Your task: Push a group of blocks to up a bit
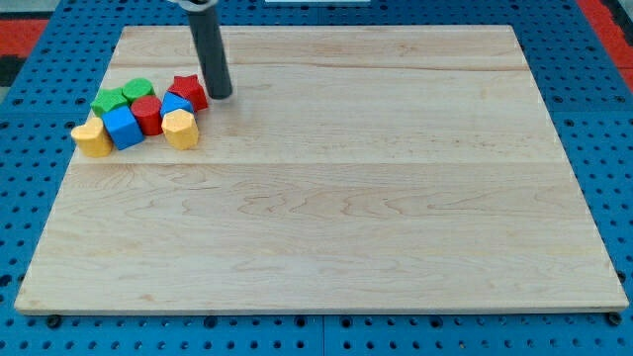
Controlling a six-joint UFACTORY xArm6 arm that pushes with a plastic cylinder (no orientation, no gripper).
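**Blocks clustered at the bench's upper left**

On the wooden bench (pixel 326 198), nearest first: yellow heart (pixel 92 138), blue cube (pixel 123 128), yellow block (pixel 180 129), red cylinder (pixel 148 115), green blocks (pixel 124 96), red star (pixel 187 91). My tip (pixel 220 95) sits just right of the star (no pincer fitted).

Our dark straight rod (pixel 206 44) is cut off by the view's top edge, so we cannot see where it joins the arm. In the packed cluster, the small blue block (pixel 178 103) at nine o'clock from my tip (pixel 221 95) is partly covered by the yellow block (pixel 181 130) in front of it, but its triangular top shows. The red cylinder (pixel 148 115) is partly hidden behind the blue cube (pixel 124 129). The blue pegboard surface (pixel 593 119) beneath the wooden bench (pixel 346 198) runs past every edge.
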